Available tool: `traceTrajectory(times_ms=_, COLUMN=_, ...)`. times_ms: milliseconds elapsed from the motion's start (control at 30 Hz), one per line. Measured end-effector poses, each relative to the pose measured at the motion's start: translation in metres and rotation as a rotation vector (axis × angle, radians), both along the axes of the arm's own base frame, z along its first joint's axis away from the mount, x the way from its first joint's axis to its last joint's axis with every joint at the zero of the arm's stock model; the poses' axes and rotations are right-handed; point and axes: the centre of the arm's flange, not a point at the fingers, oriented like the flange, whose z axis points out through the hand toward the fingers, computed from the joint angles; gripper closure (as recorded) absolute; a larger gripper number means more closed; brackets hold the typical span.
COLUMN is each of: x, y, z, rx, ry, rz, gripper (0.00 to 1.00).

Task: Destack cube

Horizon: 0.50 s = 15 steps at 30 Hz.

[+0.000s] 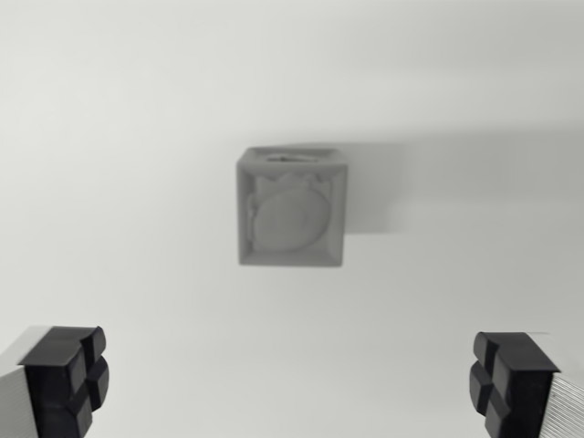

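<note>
I see a grey cube with a round relief on its face (292, 206) resting on the pale plain surface (119, 137), blurred. My black-padded fingers (66, 379) stand spread wide below the cube, well apart from it, holding nothing.

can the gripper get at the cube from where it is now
Probably yes: the gripper is open, its fingers spread wider than the grey cube, and nothing lies between them on the bare white surface.
</note>
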Motion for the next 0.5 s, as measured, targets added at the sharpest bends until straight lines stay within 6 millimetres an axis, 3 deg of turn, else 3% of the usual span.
traceTrajectory(times_ms=500, x=0.000, y=0.000, z=0.061, rx=0.002, ry=0.000, rz=-0.001, gripper=0.00)
